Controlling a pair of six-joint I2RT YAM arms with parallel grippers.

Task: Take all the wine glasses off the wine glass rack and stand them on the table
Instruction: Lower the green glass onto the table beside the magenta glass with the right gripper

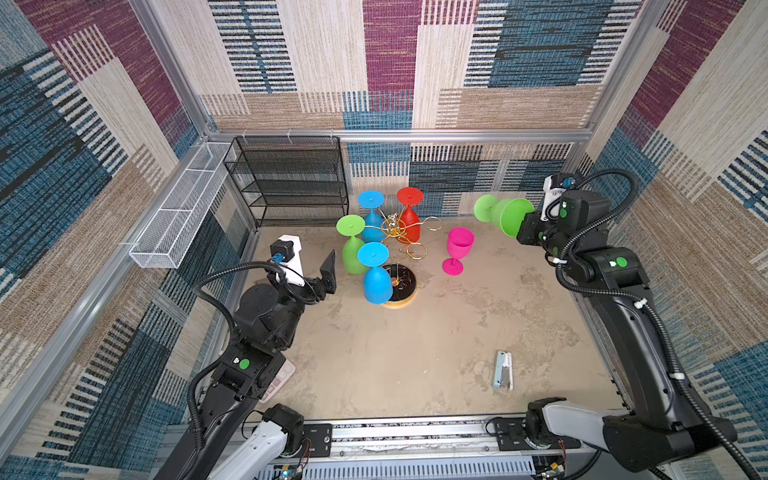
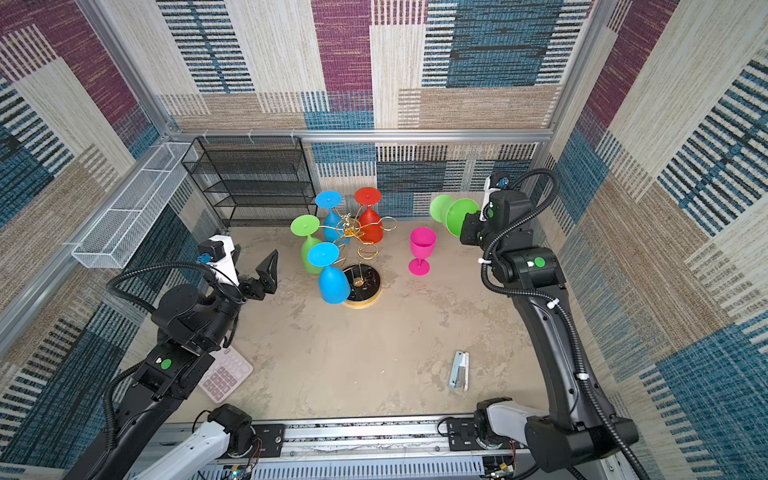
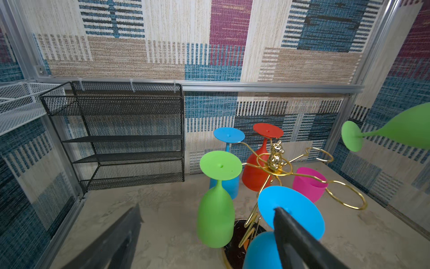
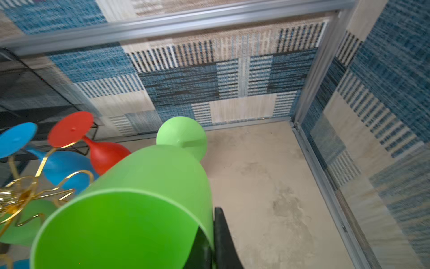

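The right gripper (image 1: 524, 227) grips the rim of a bright green wine glass (image 1: 503, 216), held sideways in the air at 2 o'clock from the gold wire wine glass rack (image 1: 394, 227), which stands toward 12 o'clock on the desk (image 1: 415, 353); the left gripper (image 2: 255, 259) gapes wide at the rack's 8 o'clock, touching nothing

My black right claw (image 1: 523, 226) holds a lime-green glass (image 1: 509, 216), and the gold wire rack (image 1: 394, 227) (black marbled base, gold rim) carries two sky-blue glasses (image 1: 377, 284), a red glass (image 1: 409, 226) and a second green glass (image 1: 354, 257). A hot-pink glass (image 1: 459, 245) stands on the mottled beige floor (image 1: 415, 353), between walls (image 1: 390, 62) patched in striped blue, maroon, tan and cream.
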